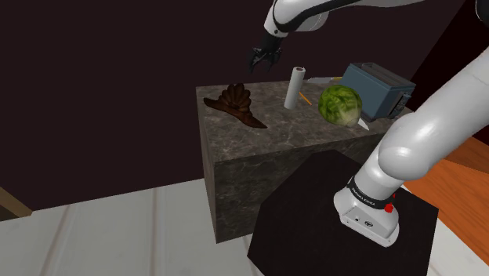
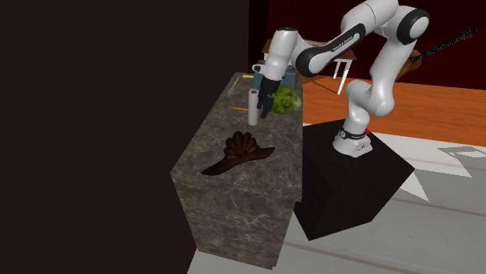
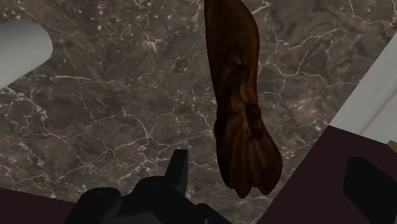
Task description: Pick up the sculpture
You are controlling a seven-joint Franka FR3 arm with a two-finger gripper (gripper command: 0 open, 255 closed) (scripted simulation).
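The sculpture (image 1: 237,104) is standing upright on the counter (image 1: 258,145), well apart from the roll (image 1: 295,86). The gripper (image 1: 259,63) is hanging above the counter, nearer the roll, with its fingers spread wide, holding and touching nothing. It should probably be coming down centred over the sculpture's thicker fanned end, straddling its narrow width before closing.

A room in a house, kitchen-like: a dark veined stone tabletop (image 1: 282,127) carries a green leafy head (image 1: 340,104) (cabbage or lettuce), a white roll (image 1: 295,86) and a blue-grey box (image 1: 378,85), with orange wooden floor (image 1: 462,196) beyond.
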